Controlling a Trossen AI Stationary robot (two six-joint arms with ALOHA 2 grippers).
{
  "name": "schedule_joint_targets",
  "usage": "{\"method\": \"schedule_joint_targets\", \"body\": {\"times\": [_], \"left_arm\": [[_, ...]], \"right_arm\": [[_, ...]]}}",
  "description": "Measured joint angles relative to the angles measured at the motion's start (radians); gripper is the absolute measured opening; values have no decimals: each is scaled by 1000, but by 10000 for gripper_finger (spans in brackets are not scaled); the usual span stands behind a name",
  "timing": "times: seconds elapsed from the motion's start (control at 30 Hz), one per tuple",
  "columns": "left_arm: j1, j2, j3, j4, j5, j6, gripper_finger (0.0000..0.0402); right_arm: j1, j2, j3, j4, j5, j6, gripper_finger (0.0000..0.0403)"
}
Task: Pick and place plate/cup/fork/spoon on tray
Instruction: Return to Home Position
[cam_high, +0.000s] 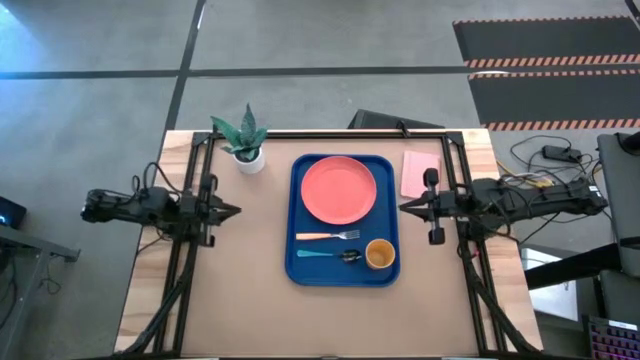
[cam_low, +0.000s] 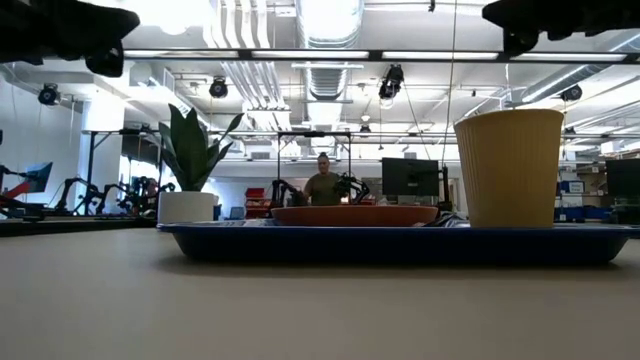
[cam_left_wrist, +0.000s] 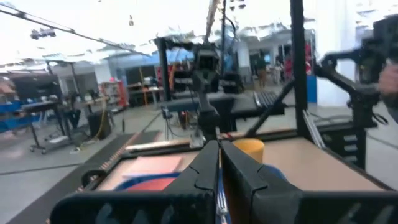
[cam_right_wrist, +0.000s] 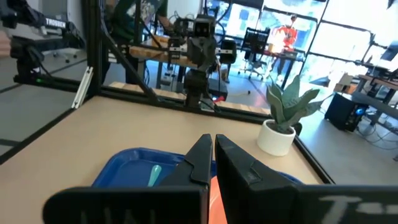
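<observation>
The blue tray (cam_high: 390, 200) lies mid-table. On it rest the coral plate (cam_high: 339, 190) at the far end, the fork (cam_high: 328, 236), the spoon (cam_high: 322, 254) with its teal handle, and the yellow-orange cup (cam_high: 380, 254) at the near right corner. In the low view the cup (cam_low: 508, 168) stands upright on the tray (cam_low: 400, 243) beside the plate (cam_low: 352, 214). My left gripper (cam_high: 236, 211) is shut and empty, raised left of the tray. My right gripper (cam_high: 403, 207) is shut and empty, raised at the tray's right edge.
A potted plant (cam_high: 243, 139) in a white pot stands at the far left of the tray. A pale pink pad (cam_high: 420, 172) lies at the far right. Black frame rails (cam_high: 195, 190) run along both sides. Bare tabletop lies near the front edge.
</observation>
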Motion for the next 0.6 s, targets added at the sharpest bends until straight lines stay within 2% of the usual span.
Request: {"method": "schedule_joint_targets", "body": {"times": [0.4, 0.6], "left_arm": [[1, 1, -72, 4, -45, -25, 0], [1, -3, -136, 80, -61, -51, 0]], "right_arm": [[-1, -213, -166, -15, 0, -5, 8], [-1, -358, -238, -27, -2, -53, 8]]}}
